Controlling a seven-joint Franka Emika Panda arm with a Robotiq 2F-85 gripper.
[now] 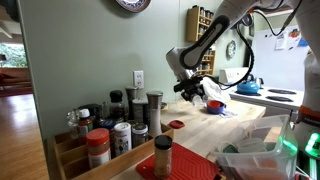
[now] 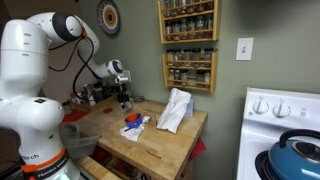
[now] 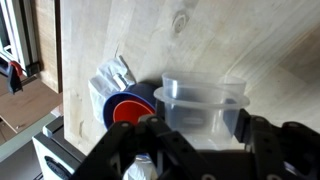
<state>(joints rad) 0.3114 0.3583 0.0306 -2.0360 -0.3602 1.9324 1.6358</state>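
Note:
My gripper [image 3: 200,122] is shut on a clear plastic cup [image 3: 203,104], held between both fingers above the wooden table [image 3: 200,40]. Just beside and below the cup sits a blue bowl with a red inside [image 3: 128,108] on a white crumpled cloth [image 3: 108,80]. In both exterior views the gripper [image 1: 190,88] [image 2: 124,92] hangs over the butcher-block table [image 2: 165,140], close to the bowl and cloth [image 2: 133,123]. The cup is hard to make out in those views.
Spice jars and bottles [image 1: 120,120] crowd one end of the table. A white towel [image 2: 175,110] stands near the wall. A spice rack [image 2: 188,45] hangs above. A stove with a blue kettle [image 2: 295,155] stands beside the table.

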